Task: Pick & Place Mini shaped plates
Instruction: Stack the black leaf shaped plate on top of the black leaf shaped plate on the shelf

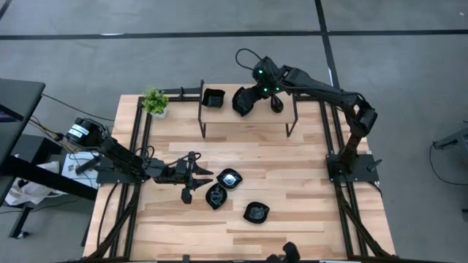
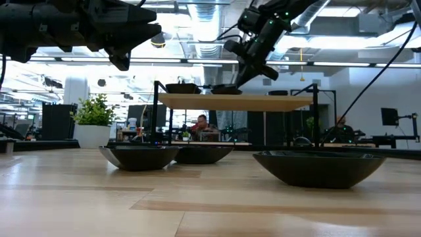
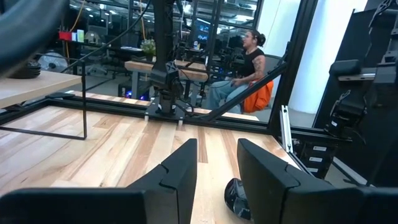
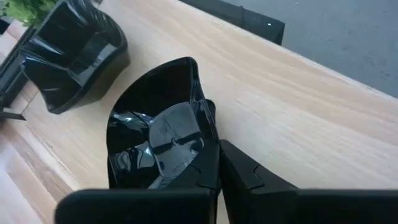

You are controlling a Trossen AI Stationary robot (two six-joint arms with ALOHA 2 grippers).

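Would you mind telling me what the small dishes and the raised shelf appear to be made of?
The dishes, such as the leaf-shaped dish pinched in the right tool, look like glossy black plastic or glazed ceramic, showing sharp reflections. The shelf looks like pale, matte wood on thin black metal legs.

Grey floor (image 1: 183, 51) with dark seams around the light wood bench (image 1: 292, 168). Beyond it: open workshop, exposed ducts and strip lights on the ceiling (image 2: 197, 20), glass partitions, black frame posts. A person (image 3: 249, 65) sits in the background near an orange bag. A dark desk (image 1: 14, 109) stands beside the bench.
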